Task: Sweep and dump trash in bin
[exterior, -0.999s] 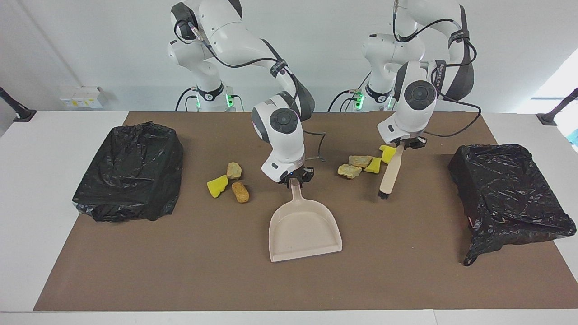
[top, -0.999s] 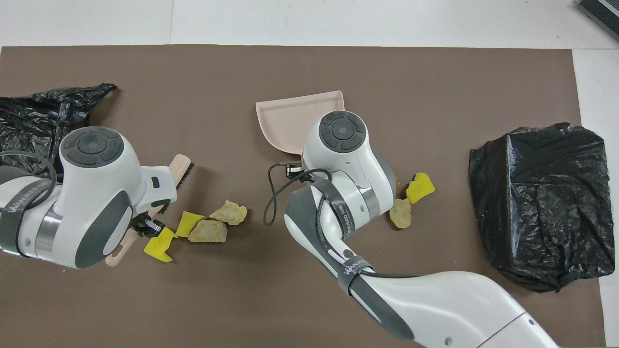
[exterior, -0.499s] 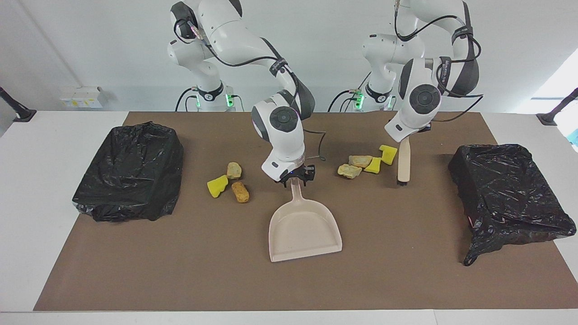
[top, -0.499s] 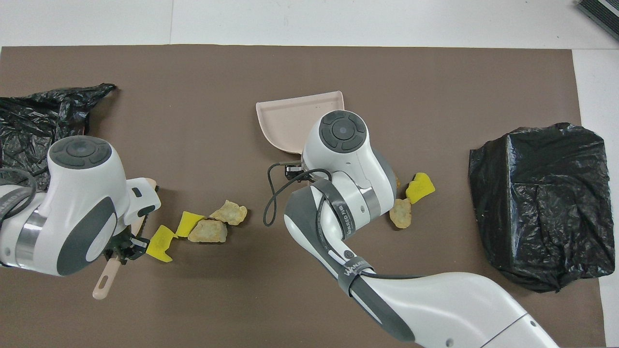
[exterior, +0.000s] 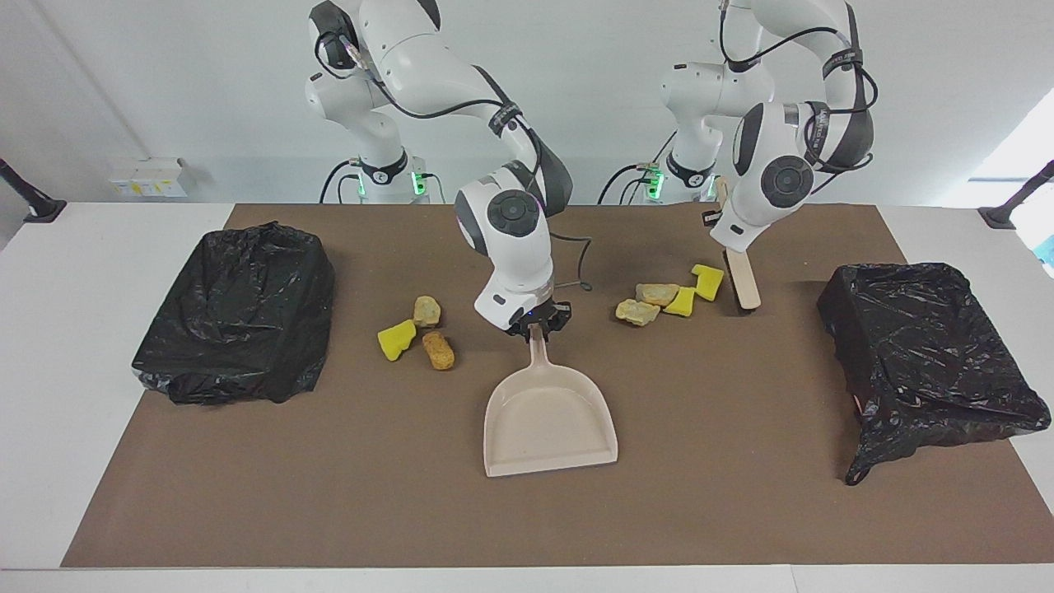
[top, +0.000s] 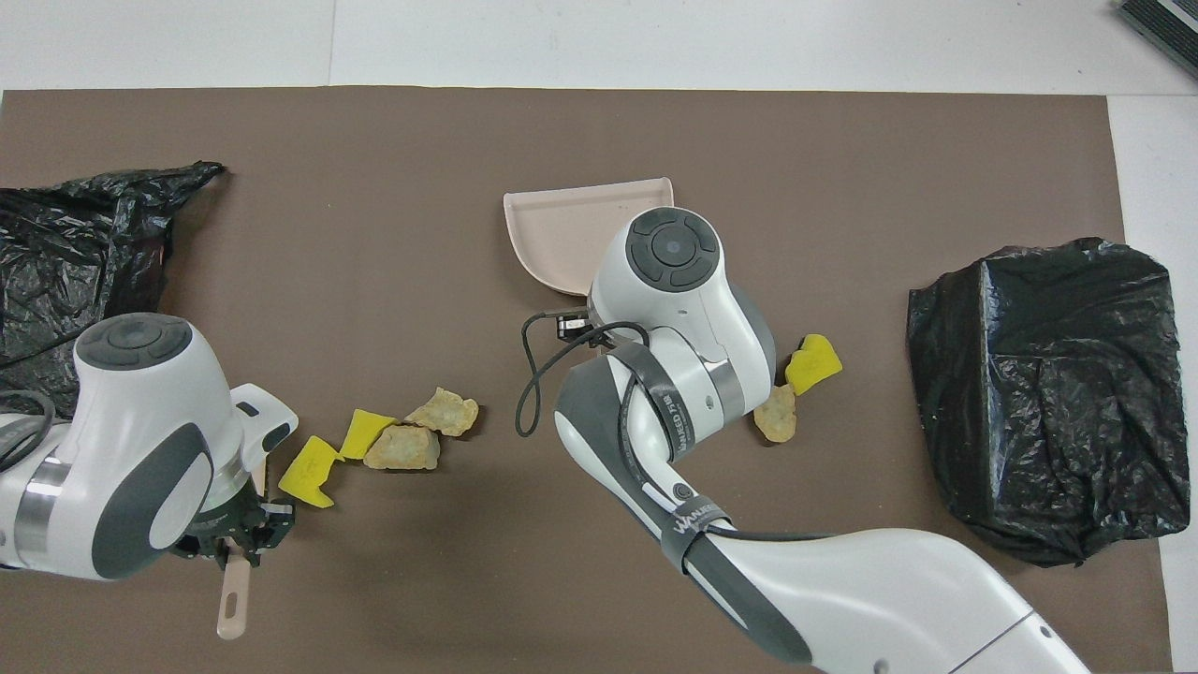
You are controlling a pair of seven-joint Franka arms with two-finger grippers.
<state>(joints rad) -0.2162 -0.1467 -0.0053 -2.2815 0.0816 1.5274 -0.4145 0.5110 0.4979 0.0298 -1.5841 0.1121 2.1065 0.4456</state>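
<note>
My right tool [exterior: 538, 324] bends down mid-tabletop, clamped on the beige plastic dustpan [exterior: 550, 416] handle. My left tool [top: 234, 544], raised, grips the tilted wooden hand brush [exterior: 743, 278] beside four yellow and tan trash chunks [exterior: 669, 296]; three more lie beside the dustpan handle.

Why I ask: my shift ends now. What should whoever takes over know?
Left gripper: shut on brush, bristles down beside the four-piece pile.
Right gripper: shut on dustpan handle; the pan lies empty on the mat.
The three-piece pile lies toward the right arm's end.
Bins: one at each end.
Done: both tools gripped.
Left: sweep all seven pieces, dump.
</note>
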